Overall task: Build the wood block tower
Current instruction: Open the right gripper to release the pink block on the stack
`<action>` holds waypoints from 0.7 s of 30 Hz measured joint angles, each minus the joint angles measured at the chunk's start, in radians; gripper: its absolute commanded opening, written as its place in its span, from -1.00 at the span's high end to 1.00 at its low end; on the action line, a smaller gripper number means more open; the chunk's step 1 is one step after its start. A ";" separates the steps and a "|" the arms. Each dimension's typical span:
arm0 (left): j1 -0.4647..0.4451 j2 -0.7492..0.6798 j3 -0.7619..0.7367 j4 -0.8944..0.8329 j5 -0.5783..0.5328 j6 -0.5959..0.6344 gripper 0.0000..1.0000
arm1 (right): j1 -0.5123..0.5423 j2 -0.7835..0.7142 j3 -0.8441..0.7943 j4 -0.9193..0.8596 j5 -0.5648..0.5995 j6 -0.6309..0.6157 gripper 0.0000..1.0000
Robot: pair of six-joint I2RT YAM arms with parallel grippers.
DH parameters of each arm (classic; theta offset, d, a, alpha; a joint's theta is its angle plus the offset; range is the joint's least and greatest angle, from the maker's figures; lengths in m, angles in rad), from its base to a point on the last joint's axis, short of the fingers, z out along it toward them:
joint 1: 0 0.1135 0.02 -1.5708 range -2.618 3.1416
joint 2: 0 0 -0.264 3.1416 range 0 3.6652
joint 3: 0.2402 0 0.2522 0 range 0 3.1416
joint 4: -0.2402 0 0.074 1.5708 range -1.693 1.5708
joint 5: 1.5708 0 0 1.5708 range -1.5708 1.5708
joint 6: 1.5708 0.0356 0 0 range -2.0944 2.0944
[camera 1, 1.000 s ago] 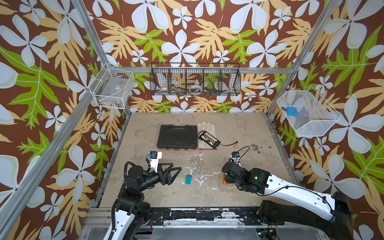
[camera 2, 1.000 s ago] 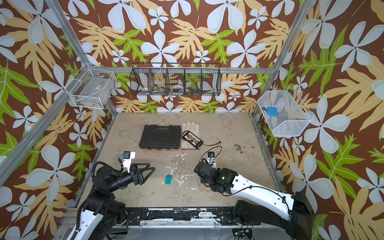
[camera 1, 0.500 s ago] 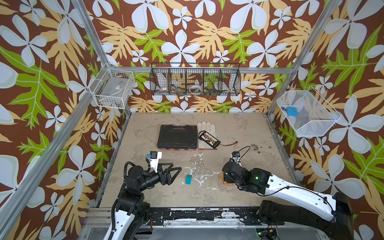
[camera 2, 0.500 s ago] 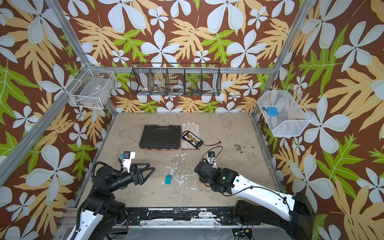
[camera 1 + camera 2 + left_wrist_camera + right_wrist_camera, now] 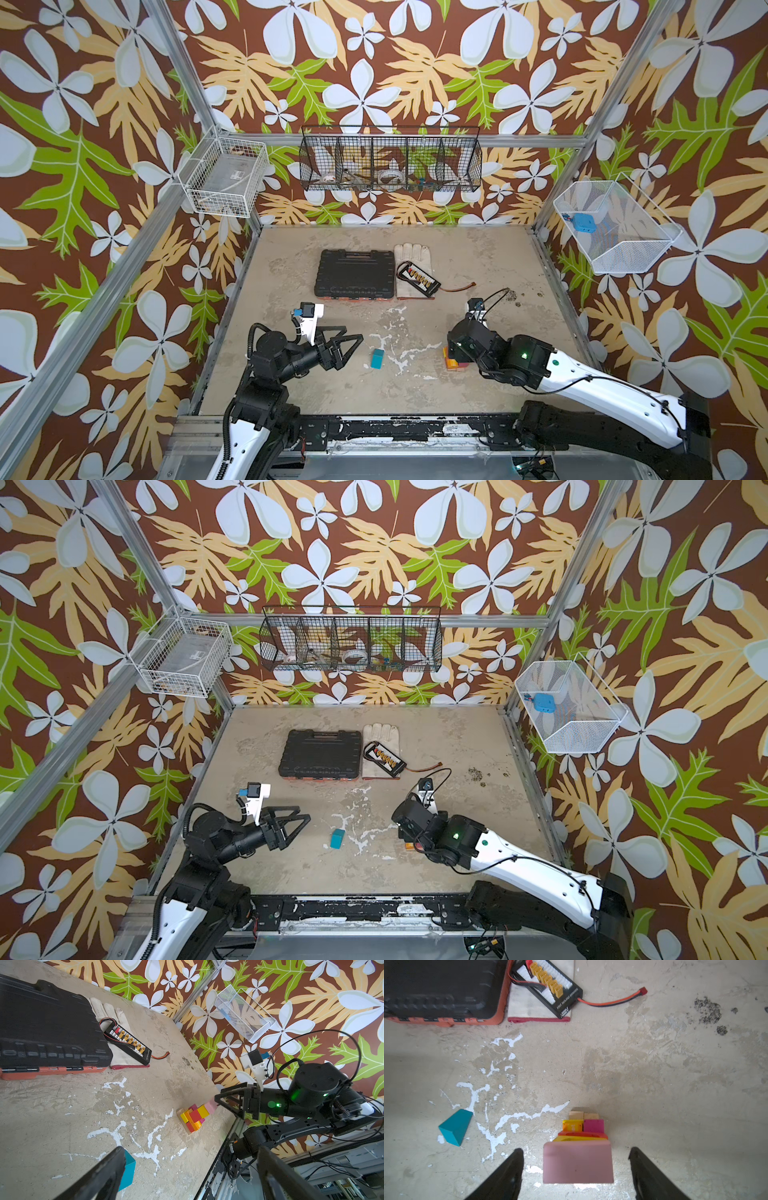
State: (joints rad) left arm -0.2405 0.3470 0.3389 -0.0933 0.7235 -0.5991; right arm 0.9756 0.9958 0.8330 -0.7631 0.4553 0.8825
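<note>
The tower (image 5: 195, 1118) of wood blocks stands at the front right of the table: tan base, orange, red, magenta and yellow layers, and a pink block (image 5: 578, 1164) on top. My right gripper (image 5: 576, 1151) hangs open over it. Its fingers (image 5: 512, 1169) flank the pink block with a gap on each side. In both top views the right arm (image 5: 478, 345) hides most of the tower (image 5: 451, 363). A teal block (image 5: 377, 358) (image 5: 455, 1126) lies alone on the table left of the tower. My left gripper (image 5: 351, 336) (image 5: 190, 1150) is open and empty just left of the teal block (image 5: 127, 1172).
A black case (image 5: 355, 272), a glove (image 5: 411, 253) and a charger board (image 5: 417, 276) with a red lead lie at the back middle. Wire baskets (image 5: 390, 160) hang on the walls. The frame rail (image 5: 374, 428) runs along the front edge close to the tower.
My right gripper's jaws have spread wider apart, away from the pink block on the tower. The left arm and the teal block have not moved.
</note>
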 measured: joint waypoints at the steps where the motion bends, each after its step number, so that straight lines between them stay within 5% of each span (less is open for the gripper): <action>1: 0.000 0.000 0.000 0.000 0.000 0.000 -1.00 | 0.000 -0.010 0.009 0.001 0.005 -0.007 -0.63; 11: 0.000 0.002 0.000 0.000 0.000 0.000 -1.00 | 0.000 0.013 -0.057 0.023 -0.012 -0.054 -0.94; 21: 0.000 0.002 0.000 0.000 0.000 0.000 -1.00 | 0.000 0.050 -0.092 0.064 -0.009 -0.057 -0.77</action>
State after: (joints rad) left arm -0.2405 0.3489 0.3389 -0.0933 0.7235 -0.5995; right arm 0.9756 1.0454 0.7414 -0.6994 0.4465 0.8257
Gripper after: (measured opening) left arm 0.998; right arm 0.907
